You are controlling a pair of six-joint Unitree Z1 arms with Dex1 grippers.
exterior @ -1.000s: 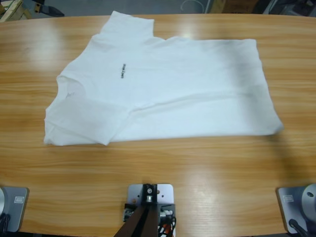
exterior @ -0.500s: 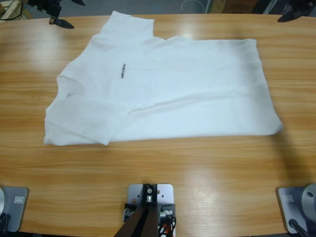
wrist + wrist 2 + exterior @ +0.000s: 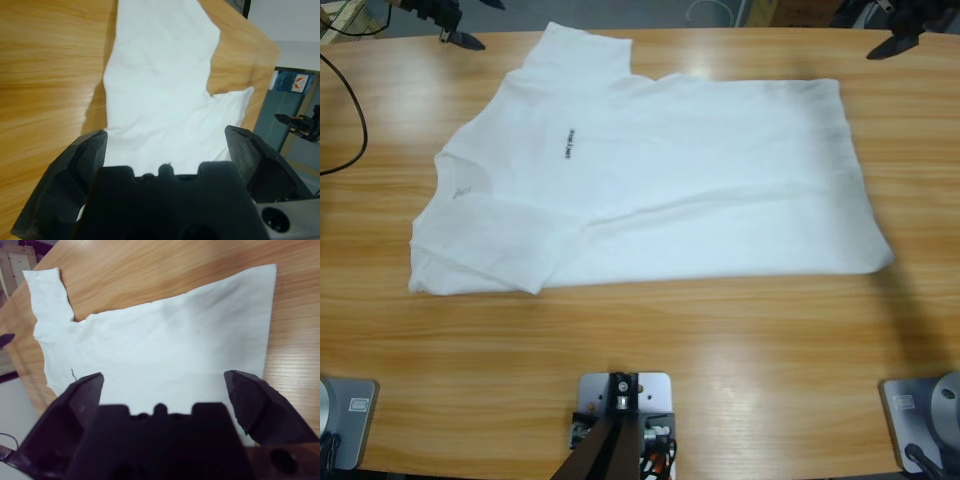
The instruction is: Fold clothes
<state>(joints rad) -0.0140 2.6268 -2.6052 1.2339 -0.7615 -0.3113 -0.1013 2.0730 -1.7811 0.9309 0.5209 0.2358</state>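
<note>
Both arms are now just entering the high view at the top corners, where a second ago the left gripper's tip already showed. So this is the approach phase; the near side is already folded in. The plain white short-sleeved cotton T-shirt [image 3: 650, 180] lies flat, with its near side and sleeve folded in, on the long wooden table [image 3: 670, 340], collar end toward the left, one sleeve reaching the far edge. Left gripper [image 3: 165, 145] hangs above the sleeve end, jaws wide apart, nothing held. Right gripper [image 3: 162, 390] hangs over the hem end, jaws also spread, empty. Neither touches cloth.
</note>
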